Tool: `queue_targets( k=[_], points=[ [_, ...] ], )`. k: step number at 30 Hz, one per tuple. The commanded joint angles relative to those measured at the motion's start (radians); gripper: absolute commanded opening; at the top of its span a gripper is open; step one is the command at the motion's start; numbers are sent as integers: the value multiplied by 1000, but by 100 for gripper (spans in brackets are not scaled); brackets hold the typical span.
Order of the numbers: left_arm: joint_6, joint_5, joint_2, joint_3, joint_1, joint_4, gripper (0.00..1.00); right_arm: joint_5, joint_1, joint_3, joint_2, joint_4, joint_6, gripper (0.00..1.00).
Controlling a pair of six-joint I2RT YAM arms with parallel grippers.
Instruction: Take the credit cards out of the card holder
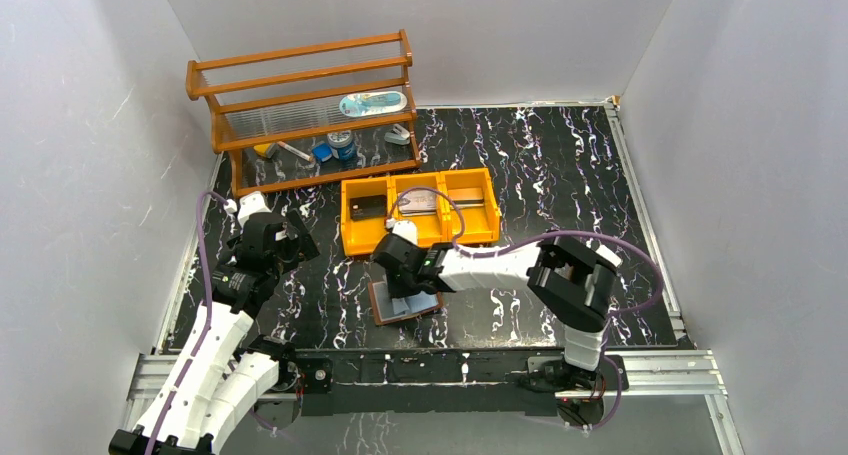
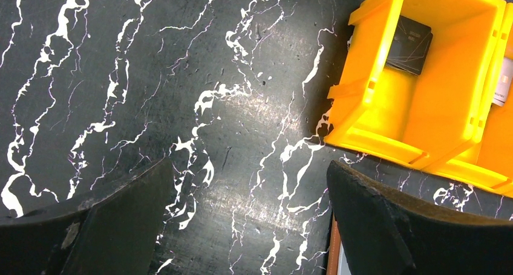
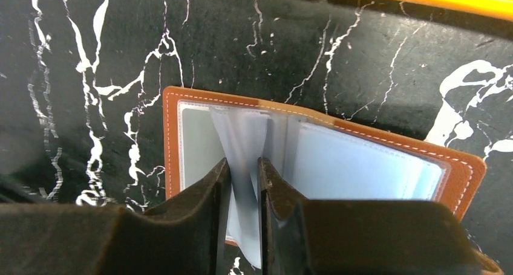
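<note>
The brown card holder lies open and flat on the black marble table, in front of the orange tray. In the right wrist view the card holder shows pale grey-blue sleeves inside. My right gripper is shut on the upright middle sleeves; I cannot tell if a credit card is inside them. In the top view the right gripper sits right over the holder. My left gripper is open and empty over bare table left of the tray; in its own view the left gripper has its fingers wide apart.
The orange three-compartment tray stands just behind the holder, with a dark flat card in its left compartment and flat items in the other two. A wooden shelf rack with small items stands at the back left. White walls close in both sides.
</note>
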Motion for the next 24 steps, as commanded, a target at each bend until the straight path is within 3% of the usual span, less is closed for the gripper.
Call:
queue_targets(
  k=[1,11,15,20,24],
  points=[
    [12,2,0,2,7,12,98,-195,-55,-146,-54,191,77,30],
    [44,99,18,0,7,40,98,-401,-175,-389,-165,548,274,24],
    [94,426,29,-35,8,140,98,-431,-197,-456,-175,648,332,25],
    [-41,842,80,-131,8,320,94,-448,-213,-494,-166,693,374,26],
    [-140,999,130,-228,6,443,92,-443,-216,-520,-167,716,393,26]
  ],
)
